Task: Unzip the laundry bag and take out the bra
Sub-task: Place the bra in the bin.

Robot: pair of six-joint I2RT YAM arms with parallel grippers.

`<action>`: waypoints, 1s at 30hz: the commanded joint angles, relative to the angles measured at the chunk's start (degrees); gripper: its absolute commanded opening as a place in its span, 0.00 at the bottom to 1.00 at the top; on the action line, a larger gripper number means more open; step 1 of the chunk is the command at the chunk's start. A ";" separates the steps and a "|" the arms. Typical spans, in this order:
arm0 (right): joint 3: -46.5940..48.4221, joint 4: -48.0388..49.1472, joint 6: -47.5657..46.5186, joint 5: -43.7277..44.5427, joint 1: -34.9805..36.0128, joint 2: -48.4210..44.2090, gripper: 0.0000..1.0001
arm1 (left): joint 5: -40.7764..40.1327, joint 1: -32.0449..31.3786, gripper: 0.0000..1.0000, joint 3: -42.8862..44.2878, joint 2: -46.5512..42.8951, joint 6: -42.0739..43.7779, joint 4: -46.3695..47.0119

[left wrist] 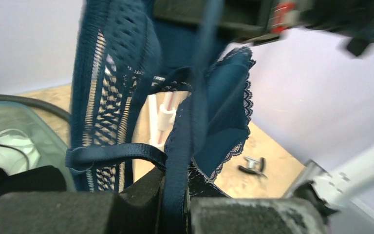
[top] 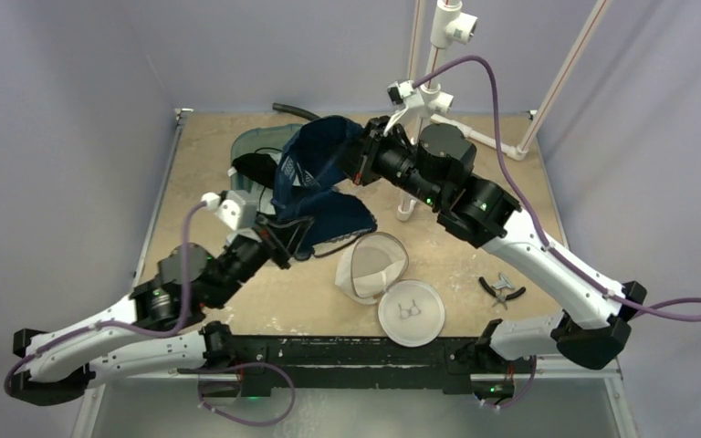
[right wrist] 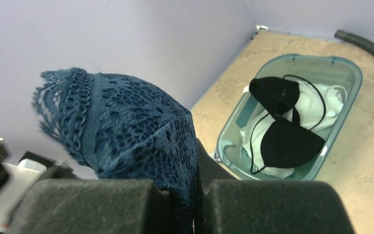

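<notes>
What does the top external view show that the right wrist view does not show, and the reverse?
Only the top external view: the open laundry bag, its round lid and the pliers. Clearer in the right wrist view: the white cloth under the black bra. Both: the blue bra pinched in the right hand, the teal tub and that black bra.

The left arm [top: 119, 324] reaches from the desk's [top: 475, 246] near edge toward the middle, its left hand [top: 285, 239] clamped on the bra [top: 319, 178]. The right arm [top: 529, 246] bends up and leftward, right hand [top: 359, 157] higher, pinching it too.
</notes>
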 commanded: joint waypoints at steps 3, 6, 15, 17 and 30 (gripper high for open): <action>-8.58 17.00 8.32 -28.67 -9.49 -0.48 0.05 | 12.26 -0.18 0.00 2.87 -9.65 -7.85 -17.77; -9.91 22.61 10.76 -34.68 -9.83 0.87 0.17 | 13.36 -0.20 0.00 3.29 -12.34 -10.34 -22.34; -2.25 14.84 9.77 -38.26 -11.01 9.80 0.93 | -0.51 -0.32 0.00 8.65 -11.11 -18.56 -32.77; -1.92 12.49 8.43 -38.46 -11.11 10.37 0.98 | -4.57 -0.28 0.00 11.14 -8.97 -19.60 -34.08; -3.36 0.62 -2.35 -34.80 -11.49 1.84 0.98 | -20.80 -0.29 0.00 24.83 9.61 -15.09 -38.49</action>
